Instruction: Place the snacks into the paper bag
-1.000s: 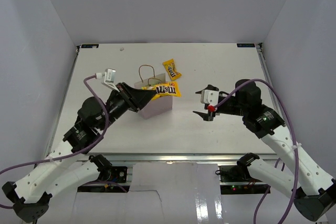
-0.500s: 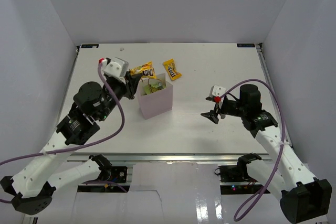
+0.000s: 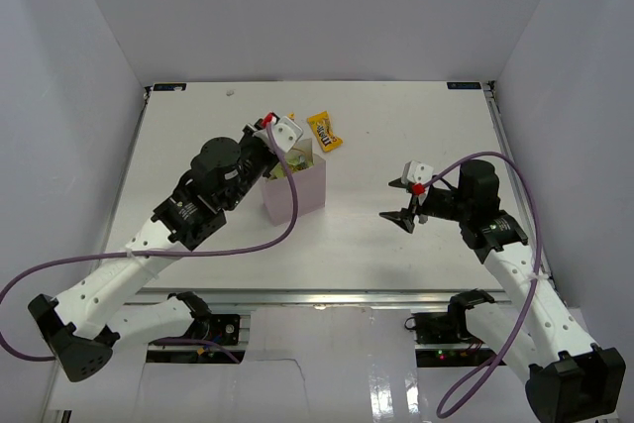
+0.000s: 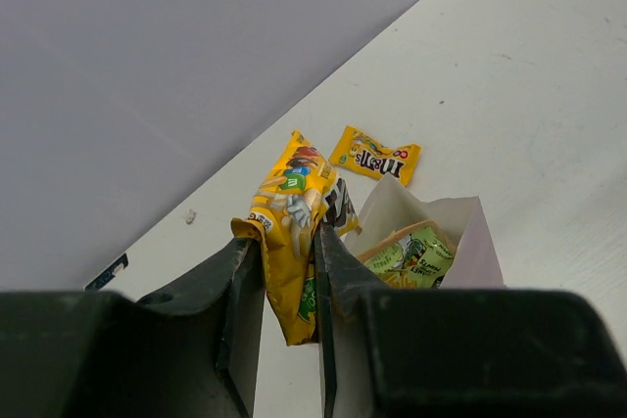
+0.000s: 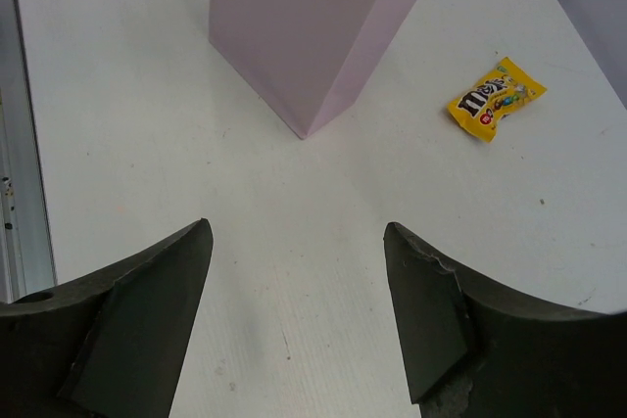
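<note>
Left claw [image 4: 290,250]: the jaws are nearly shut and clamp a yellow packet [image 4: 294,193] by its lower half. The packet's long axis is seen to run from about 1 o'clock to 7 o'clock in the wrist view, its free end above the fingers.

Governing relation: in the top view the claw is placed over the bag's [image 3: 295,190] far-left rim, at roughly 11 o'clock from the bag's centre. The open mouth lies toward 3 o'clock from the claw in the wrist view. The held packet is judged not yet fully over the mouth, so a short carry that way is called for before release.

Bag contents: a lime-green packet [image 4: 416,256] is visible inside, near the top. Whatever lies beneath it cannot be made out.

A loose packet [image 3: 324,132], yellow, lies flat on the table [image 3: 198,116] at 1 o'clock from the bag, near it but apart.

Right claw [image 5: 297,232]: wide open and empty, at 3 o'clock from the bag and well apart. The left claw is the nearer to the loose packet.
</note>
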### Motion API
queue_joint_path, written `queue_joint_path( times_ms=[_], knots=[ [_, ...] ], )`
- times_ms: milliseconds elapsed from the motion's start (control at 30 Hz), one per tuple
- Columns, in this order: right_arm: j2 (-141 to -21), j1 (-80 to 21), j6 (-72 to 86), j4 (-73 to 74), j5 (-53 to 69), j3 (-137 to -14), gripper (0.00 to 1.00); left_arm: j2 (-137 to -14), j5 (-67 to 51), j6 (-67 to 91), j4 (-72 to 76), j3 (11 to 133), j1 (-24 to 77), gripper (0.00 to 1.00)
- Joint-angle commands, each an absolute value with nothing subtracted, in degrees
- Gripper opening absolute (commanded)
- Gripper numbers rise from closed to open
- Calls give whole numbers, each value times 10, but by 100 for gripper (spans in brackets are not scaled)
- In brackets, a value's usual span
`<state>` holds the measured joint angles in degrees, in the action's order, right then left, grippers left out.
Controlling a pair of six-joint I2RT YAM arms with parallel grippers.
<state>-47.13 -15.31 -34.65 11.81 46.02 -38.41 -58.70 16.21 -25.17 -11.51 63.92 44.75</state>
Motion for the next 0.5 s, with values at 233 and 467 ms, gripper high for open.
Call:
queue_joint_path(
  times_ms=[233,467],
  knots=[
    [-461,-142,-338,98,485,-377,77,-574,85,-370,-112,588,430,14],
    [-461,-137,-336,98,490,-376,77,-581,64,-372,-104,579,406,28]
  ],
)
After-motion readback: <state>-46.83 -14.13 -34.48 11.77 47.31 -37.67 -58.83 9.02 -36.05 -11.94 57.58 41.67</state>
